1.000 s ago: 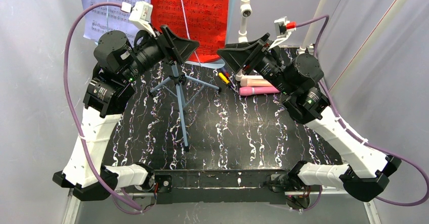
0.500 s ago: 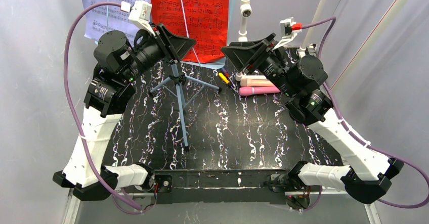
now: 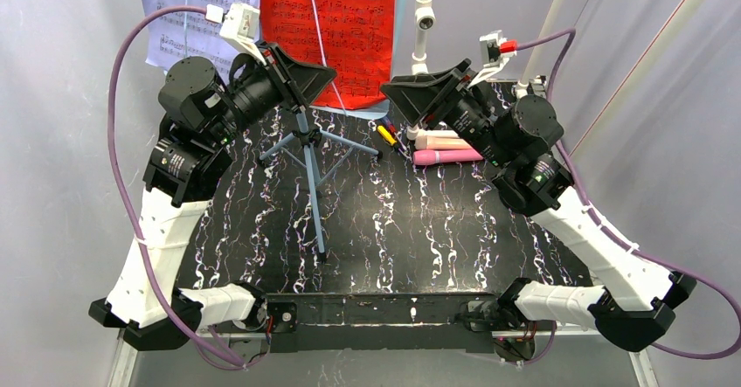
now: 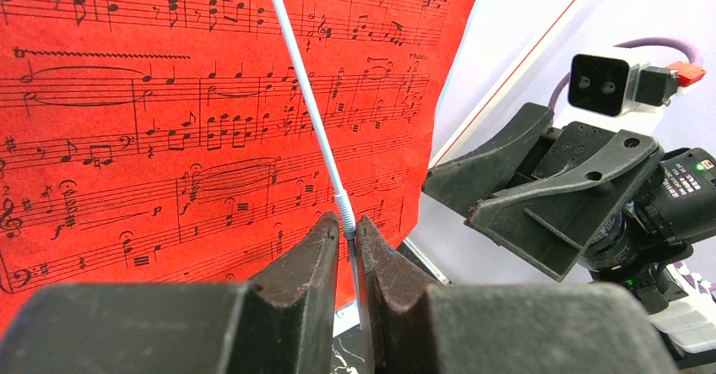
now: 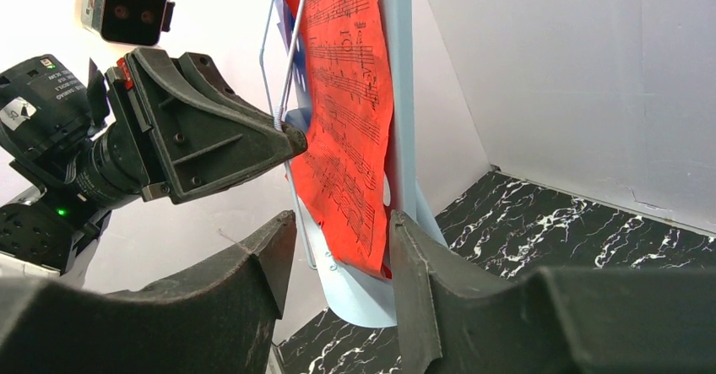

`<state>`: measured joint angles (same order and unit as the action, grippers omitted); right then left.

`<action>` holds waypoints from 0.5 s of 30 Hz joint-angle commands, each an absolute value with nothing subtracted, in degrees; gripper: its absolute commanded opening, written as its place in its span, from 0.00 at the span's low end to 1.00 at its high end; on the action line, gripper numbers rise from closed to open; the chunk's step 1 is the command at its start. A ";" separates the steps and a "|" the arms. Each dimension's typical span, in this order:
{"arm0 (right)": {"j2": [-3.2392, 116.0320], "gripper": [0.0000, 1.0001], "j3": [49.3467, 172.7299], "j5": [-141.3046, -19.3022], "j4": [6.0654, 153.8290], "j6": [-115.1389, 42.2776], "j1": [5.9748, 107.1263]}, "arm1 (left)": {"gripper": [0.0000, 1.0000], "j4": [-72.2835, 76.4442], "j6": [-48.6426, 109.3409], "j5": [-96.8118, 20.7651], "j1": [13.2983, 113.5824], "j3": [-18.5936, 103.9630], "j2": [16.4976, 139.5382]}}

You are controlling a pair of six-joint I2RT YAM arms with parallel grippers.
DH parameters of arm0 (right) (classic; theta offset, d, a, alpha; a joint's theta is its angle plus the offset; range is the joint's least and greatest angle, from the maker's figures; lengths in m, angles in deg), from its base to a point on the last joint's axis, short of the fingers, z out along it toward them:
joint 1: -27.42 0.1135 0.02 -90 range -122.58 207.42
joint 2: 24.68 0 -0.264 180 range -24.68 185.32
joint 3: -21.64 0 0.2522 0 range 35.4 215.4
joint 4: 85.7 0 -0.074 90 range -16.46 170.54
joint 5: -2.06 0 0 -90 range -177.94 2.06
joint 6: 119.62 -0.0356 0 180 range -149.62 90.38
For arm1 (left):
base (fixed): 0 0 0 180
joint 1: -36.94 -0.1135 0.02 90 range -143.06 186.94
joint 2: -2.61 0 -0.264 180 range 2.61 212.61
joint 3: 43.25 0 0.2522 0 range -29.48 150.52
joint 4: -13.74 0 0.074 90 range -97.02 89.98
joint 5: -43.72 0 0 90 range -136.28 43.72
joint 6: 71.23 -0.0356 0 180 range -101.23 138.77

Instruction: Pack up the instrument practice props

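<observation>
Left gripper (image 4: 348,229) is clamped on the thin white wire page-retainer (image 4: 304,95), right at its coiled spring base. The wire's long axis runs up and away from the jaws, slanting across the red sheet-music page (image 4: 169,138). It pins that page to the pale-blue metal music rack (image 5: 404,70), which stands at the table's far edge on blue tripod legs (image 3: 310,155).

Left arm pose: elbow high, forearm reaching forward, fingers pointing at the page.

Right gripper (image 5: 342,222) is agape and holds nothing. The page's lower right corner lines up with its gap; can't tell if it touches.

My read: next move swings the wire off the page about the spring. Right arm is nearer the freed corner.

Pink toy microphone (image 3: 447,155) lies under the right arm.
</observation>
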<state>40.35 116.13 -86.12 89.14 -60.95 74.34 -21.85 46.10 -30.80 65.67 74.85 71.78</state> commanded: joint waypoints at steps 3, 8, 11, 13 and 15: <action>40.52 0.50 116.69 -84.81 91.61 -61.17 74.42 | 0.11 -20.53 46.03 -30.58 65.70 73.99 70.64; 41.08 0.47 116.93 -84.43 91.63 -61.12 74.43 | 0.09 -19.95 46.19 -30.15 65.69 73.28 70.18; 41.38 0.47 116.84 -84.92 91.60 -61.17 74.42 | 0.07 -19.02 46.28 -29.74 65.71 72.64 69.68; 41.44 0.47 116.77 -85.58 91.62 -61.01 74.42 | 0.06 -18.22 46.50 -29.43 65.73 71.94 69.21; 41.34 0.48 116.58 -86.80 91.47 -60.86 74.42 | 0.03 -17.88 46.54 -29.30 65.69 71.64 68.83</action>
